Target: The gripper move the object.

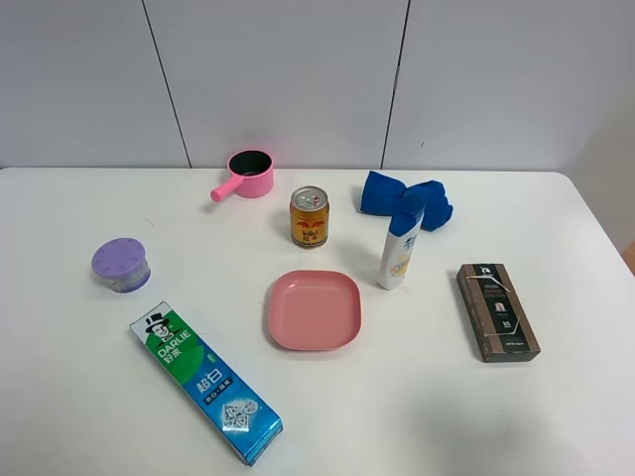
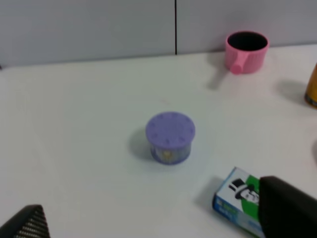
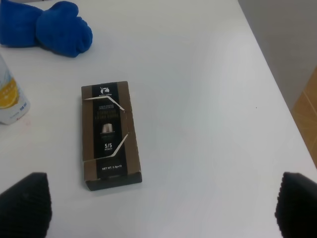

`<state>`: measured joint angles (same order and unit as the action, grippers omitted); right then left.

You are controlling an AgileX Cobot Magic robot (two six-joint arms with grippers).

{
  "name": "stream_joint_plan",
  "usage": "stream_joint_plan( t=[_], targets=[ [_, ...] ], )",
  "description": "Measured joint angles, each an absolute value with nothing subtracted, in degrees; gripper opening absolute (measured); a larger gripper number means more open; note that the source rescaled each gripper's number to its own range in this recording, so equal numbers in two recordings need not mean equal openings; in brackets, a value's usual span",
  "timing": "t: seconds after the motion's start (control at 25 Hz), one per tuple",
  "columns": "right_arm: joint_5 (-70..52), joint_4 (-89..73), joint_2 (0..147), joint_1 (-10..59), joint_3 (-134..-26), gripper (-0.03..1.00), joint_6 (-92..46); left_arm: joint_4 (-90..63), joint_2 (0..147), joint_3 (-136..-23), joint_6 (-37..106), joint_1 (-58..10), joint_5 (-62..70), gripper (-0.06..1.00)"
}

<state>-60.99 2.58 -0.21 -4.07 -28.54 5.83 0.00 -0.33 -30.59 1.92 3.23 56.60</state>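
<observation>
The white bottle [image 1: 401,248] with a blue cap and orange-yellow label stands upright right of the table's middle, between the pink plate [image 1: 314,309] and the blue cloth [image 1: 405,200]. Its lower part shows at the edge of the right wrist view [image 3: 10,99]. Neither arm shows in the exterior high view. My right gripper [image 3: 161,203] is open and empty, its fingers wide apart above the table near a brown box [image 3: 110,134]. My left gripper [image 2: 151,218] is open and empty, near the purple jar [image 2: 170,137].
A gold drink can [image 1: 309,216] and a pink pot [image 1: 247,174] stand at the back. A green-blue toothpaste box [image 1: 203,385] lies front left, the purple jar [image 1: 121,264] at the left, the brown box [image 1: 497,310] at the right.
</observation>
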Motion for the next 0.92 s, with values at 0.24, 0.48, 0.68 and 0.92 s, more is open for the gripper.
stream_joint_plan(
  t=[0.24,0.48,0.68,0.92],
  targets=[
    [-61.0,2.6,-0.2,-4.1,-28.5,1.0,5.8,0.3,-0.3,-29.2,0.0,3.2,60.3,0.9],
    [-61.0,2.6,-0.2,-4.1,-28.5,1.0,5.8,0.3,-0.3,-29.2,0.0,3.2,60.3,0.9],
    [-61.0,2.6,-0.2,-4.1,-28.5,1.0,5.8,0.3,-0.3,-29.2,0.0,1.9,60.3,0.9],
    [-61.0,2.6,-0.2,-4.1,-28.5,1.0,5.8,0.3,-0.3,-29.2,0.0,-1.4,60.3,0.9]
  ],
)
